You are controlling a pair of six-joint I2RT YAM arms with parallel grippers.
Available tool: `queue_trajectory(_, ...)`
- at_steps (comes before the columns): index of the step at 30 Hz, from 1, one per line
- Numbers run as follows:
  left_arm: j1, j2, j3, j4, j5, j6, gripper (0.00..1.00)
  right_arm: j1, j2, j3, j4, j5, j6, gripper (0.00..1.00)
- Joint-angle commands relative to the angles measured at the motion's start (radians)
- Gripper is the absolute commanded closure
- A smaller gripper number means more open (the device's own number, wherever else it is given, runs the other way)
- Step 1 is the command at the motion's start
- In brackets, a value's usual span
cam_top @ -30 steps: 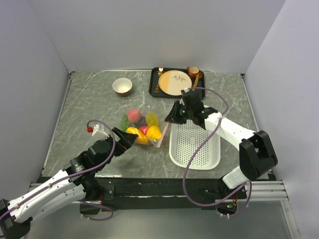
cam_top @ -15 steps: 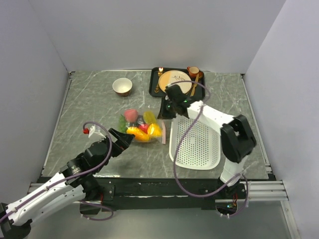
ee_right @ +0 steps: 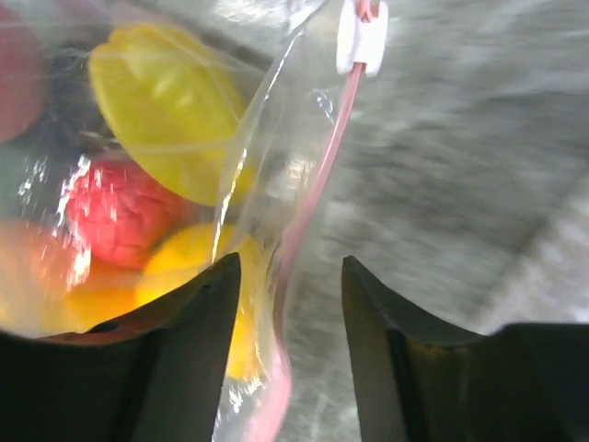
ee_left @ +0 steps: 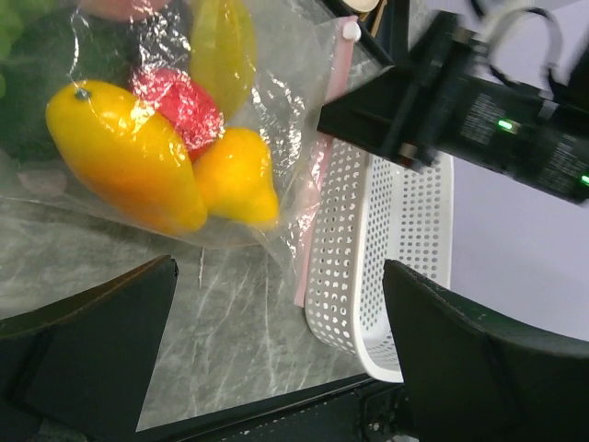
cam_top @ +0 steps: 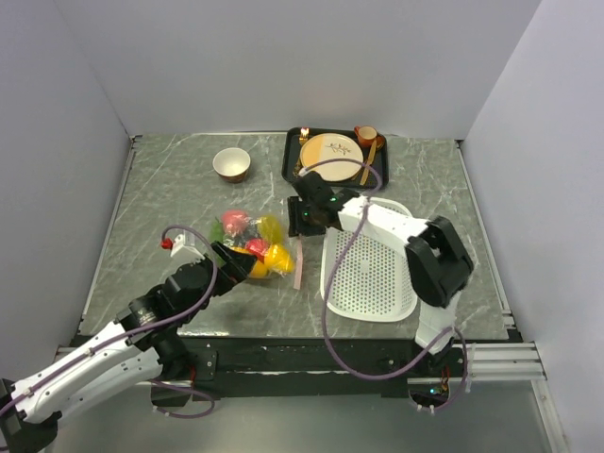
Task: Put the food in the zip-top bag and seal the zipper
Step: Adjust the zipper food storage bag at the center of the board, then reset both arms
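The clear zip-top bag [cam_top: 250, 247] lies on the table with the toy food inside: an orange-yellow piece [ee_left: 124, 152], a red strawberry [ee_left: 179, 99], a yellow piece [ee_left: 241, 177] and a yellow-green piece [ee_left: 221, 41]. Its pale pink zipper [cam_top: 298, 262] runs along the mouth edge, with a white slider [ee_right: 361, 37] at the far end. My right gripper [cam_top: 300, 222] is open at the mouth, and the zipper strip [ee_right: 308, 198] passes between its fingers [ee_right: 198, 313]. My left gripper [cam_top: 238, 261] is wide open just short of the bag's near side.
A white perforated basket [cam_top: 370, 274] lies just right of the bag, close to the zipper. A black tray [cam_top: 294, 168] with a plate and an orange cup [cam_top: 366, 135] stands at the back. A small bowl [cam_top: 231, 163] sits back left.
My right gripper has moved slightly left, still at the bag's mouth. The bag and its zipper have shifted a little to the left. The left gripper has barely moved.
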Motion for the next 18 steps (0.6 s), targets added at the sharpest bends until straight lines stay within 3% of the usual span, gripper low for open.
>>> queue_trajectory(1,0.0,0.054,0.094,0.002,-0.016,0.089,0.01,-0.014,-0.245,-0.073,-0.004,0.308,-0.024,0.43)
queue_trajectory(3,0.0,0.087,0.148,-0.022,-0.031,0.138,0.01,-0.022,-0.341,-0.129,-0.013,0.405,-0.021,0.43)
queue_trajectory(5,0.0,0.152,0.191,-0.03,-0.034,0.218,0.01,-0.024,-0.441,-0.185,0.002,0.536,-0.018,0.27)
queue_trajectory(8,0.0,0.261,0.286,-0.036,-0.002,0.334,0.01,-0.06,-0.559,-0.312,0.06,0.589,-0.043,0.13)
queue_trajectory(9,0.001,0.29,0.336,-0.025,0.04,0.378,0.01,-0.079,-0.587,-0.373,0.078,0.568,-0.067,0.07)
queue_trajectory(14,0.001,0.514,0.499,-0.027,0.276,0.587,0.01,-0.324,-0.716,-0.499,0.108,0.389,-0.073,0.0)
queue_trajectory(18,0.015,0.64,0.631,-0.059,0.254,0.638,0.01,-0.497,-0.796,-0.574,0.128,0.203,-0.084,0.0)
